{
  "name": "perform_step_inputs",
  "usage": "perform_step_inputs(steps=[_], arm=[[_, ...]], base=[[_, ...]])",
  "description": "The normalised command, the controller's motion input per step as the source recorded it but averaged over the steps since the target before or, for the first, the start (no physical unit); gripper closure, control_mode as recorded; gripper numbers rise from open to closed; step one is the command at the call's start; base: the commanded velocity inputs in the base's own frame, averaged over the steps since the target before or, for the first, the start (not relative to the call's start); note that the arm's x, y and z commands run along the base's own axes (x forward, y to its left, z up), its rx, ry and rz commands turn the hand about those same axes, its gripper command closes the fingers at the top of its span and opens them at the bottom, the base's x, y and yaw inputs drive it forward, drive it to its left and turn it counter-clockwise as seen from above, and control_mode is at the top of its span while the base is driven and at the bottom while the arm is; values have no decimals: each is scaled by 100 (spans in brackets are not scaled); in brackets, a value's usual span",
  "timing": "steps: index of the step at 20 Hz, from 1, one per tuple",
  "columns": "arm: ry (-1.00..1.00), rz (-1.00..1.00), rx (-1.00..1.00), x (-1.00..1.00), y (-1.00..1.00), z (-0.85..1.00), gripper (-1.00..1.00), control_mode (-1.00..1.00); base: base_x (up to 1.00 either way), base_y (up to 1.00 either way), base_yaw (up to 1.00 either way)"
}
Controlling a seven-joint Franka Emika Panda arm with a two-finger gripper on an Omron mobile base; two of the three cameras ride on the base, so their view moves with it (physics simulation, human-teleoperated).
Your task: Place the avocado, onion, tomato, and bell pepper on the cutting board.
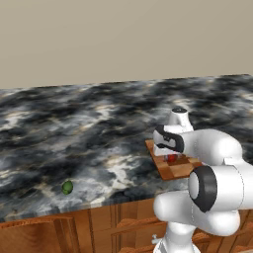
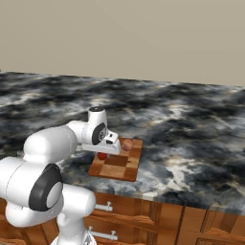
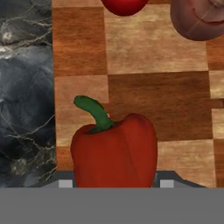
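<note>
Spreading wide, the dark marble counter (image 1: 74, 128) carries the cutting board (image 2: 125, 167); the arm bends down over it, gripper (image 3: 113, 183) open just above the bell pepper (image 3: 114, 151). Onion (image 2: 127, 144) and tomato (image 3: 124, 6) lie on the board, avocado (image 1: 67, 187) well apart.

A cutting board (image 2: 125, 165) lies near the front edge of the surface (image 2: 191, 129). On the board sit the onion (image 2: 127, 144) toward its back, the tomato (image 3: 124, 5) near it, and the bell pepper (image 3: 114, 151) by one board edge. The avocado (image 1: 67, 187) lies on the surface, well left of the board, near the front edge.
</note>
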Motion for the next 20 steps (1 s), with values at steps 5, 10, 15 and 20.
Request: perform_step_inputs(steps=[5,10,15,20], arm=[[3,0,0,20,-11,-17,100,-100],[4,0,0,14,-5,-16,100,-100],[5,0,0,8,-2,-28,100,-100],[1,0,0,1,-1,-22,100,-100]], base=[[0,0,0],[0,0,0],[0,0,0],[0,0,0]])
